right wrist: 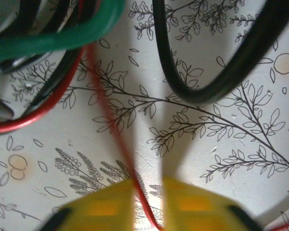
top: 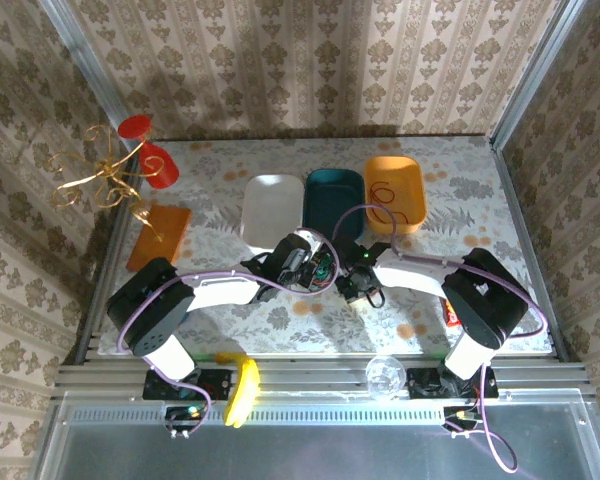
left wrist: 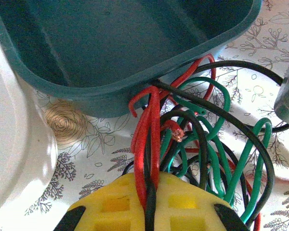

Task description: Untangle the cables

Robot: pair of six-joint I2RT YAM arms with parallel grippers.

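The cables (top: 327, 268) lie in a tangle of red, green and black strands just in front of the teal bin (top: 308, 205). My left gripper (left wrist: 151, 185) is shut on a bundle of red cable (left wrist: 142, 130) and a black strand. Loops of green cable (left wrist: 216, 154) and black cable (left wrist: 221, 118) spread to its right. My right gripper (right wrist: 149, 192) meets the tangle from the right. Its blurred yellow fingers are drawn in round a thin red cable (right wrist: 111, 125), low over the tablecloth. A black loop (right wrist: 197, 91) and a green strand (right wrist: 62, 38) lie beyond it.
A white bin (top: 272, 205) and an orange bin (top: 417, 190) flank the teal bin; a red wire (top: 385, 195) lies in the orange bin. A gold wire stand (top: 105, 180) and an orange board (top: 160, 235) are at the back left. A clear cup (top: 385, 375) and a yellow object (top: 242, 390) sit at the near edge.
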